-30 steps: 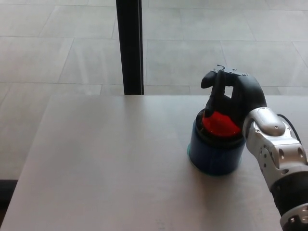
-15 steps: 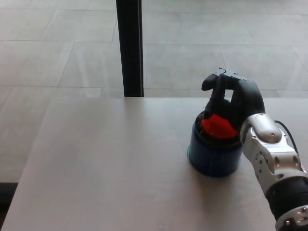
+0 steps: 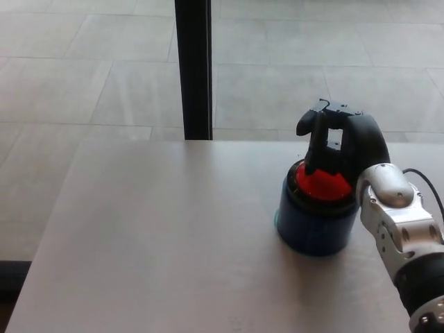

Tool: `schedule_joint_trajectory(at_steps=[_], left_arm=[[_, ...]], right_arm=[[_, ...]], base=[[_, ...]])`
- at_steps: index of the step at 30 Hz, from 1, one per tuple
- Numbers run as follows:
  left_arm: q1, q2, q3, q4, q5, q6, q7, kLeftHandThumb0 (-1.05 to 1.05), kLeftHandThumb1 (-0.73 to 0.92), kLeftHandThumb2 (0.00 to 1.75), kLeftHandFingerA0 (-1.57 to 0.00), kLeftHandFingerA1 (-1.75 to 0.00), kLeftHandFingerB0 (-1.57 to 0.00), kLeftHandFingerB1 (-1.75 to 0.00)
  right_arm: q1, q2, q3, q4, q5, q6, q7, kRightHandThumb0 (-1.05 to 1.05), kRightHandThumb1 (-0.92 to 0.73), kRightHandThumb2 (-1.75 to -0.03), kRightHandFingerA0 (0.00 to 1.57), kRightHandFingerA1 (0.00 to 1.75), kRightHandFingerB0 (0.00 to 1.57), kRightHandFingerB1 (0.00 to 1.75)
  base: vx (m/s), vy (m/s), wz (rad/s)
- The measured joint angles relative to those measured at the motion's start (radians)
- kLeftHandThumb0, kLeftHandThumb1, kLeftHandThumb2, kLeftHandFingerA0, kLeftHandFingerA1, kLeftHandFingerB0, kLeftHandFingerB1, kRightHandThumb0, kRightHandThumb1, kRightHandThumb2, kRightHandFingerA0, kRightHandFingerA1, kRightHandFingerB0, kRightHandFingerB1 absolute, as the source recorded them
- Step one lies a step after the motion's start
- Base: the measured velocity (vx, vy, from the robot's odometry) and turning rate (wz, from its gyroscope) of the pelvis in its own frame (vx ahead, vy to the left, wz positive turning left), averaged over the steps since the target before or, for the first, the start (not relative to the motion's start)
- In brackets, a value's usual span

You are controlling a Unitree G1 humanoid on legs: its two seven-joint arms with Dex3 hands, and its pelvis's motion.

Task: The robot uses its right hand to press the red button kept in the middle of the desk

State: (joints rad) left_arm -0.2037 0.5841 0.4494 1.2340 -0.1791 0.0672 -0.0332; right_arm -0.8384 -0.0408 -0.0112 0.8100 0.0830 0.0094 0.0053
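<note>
Floor (image 3: 90, 62): grey tiles with thin joints fill the upper half of the frame
Post (image 3: 193, 69): black, upright, upper centre-left; its foot meets the far edge of the counter
Counter (image 3: 159, 236): pale, matte, fills the lower half; bare on the left and in the centre
Button (image 3: 320, 184): red dome, right of centre in the frame; sits on top of a blue base; only its front and left part shows, the rest lies behind the fingers
Base (image 3: 316, 225): dark blue cylinder with a black rim at the top; stands upright on the counter, lower right of centre
Right robot hand (image 3: 341, 142): black, comes in from the lower right; arched over the button from behind and the right; fingers (image 3: 318, 142) curled down, tips touching the red dome at its back; it holds nothing, fingers drawn together rather than spread
Right arm (image 3: 399, 232): silver-grey shell with a dark joint, lower right corner; thin black cable beside it at the right edge
Left robot hand: out of the frame
</note>
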Motion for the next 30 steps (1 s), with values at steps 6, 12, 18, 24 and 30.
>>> schedule_joint_trajectory(at_steps=[6,12,18,24,30], left_arm=[[0.002,0.004,0.003,-0.002,-0.002,0.000,0.000,-0.75,0.92,1.19,-0.36,-1.18,-0.20,-0.88],[0.005,0.004,0.002,0.000,-0.001,0.000,-0.001,-0.73,0.92,1.19,-0.39,-1.17,-0.28,-0.90],[0.007,0.003,-0.002,0.000,-0.001,0.000,-0.001,-0.75,0.92,1.29,-0.53,-0.98,-0.32,-0.78],[0.016,0.004,-0.004,0.001,-0.001,0.000,-0.001,-0.74,0.92,1.19,-0.39,-1.19,-0.27,-0.91],[0.017,0.004,-0.004,0.003,-0.001,0.000,-0.002,-0.74,0.92,1.25,-0.50,-0.96,-0.34,-0.80]], right_arm=[[-0.045,-0.028,-0.050,0.008,0.004,0.053,0.000,-0.19,-0.53,-1.27,0.90,1.75,0.76,1.57],[-0.120,-0.024,-0.114,0.010,0.016,0.114,-0.011,-0.22,-0.58,-1.14,0.93,1.75,0.75,1.54],[-0.214,-0.008,-0.161,-0.001,0.039,0.141,-0.011,-0.19,-0.48,-1.29,0.93,1.75,0.75,1.60],[-0.247,-0.061,-0.221,-0.039,0.058,0.148,-0.002,-0.17,-0.44,-1.39,0.92,1.75,0.75,1.61],[-0.266,-0.216,-0.323,-0.037,0.091,0.154,0.011,-0.13,-0.49,-1.35,0.93,1.75,0.83,1.46]], base=[[0.00,0.000,0.00],[0.00,0.000,0.00],[0.00,0.000,0.00],[0.00,0.000,0.00],[0.00,0.000,0.00]])
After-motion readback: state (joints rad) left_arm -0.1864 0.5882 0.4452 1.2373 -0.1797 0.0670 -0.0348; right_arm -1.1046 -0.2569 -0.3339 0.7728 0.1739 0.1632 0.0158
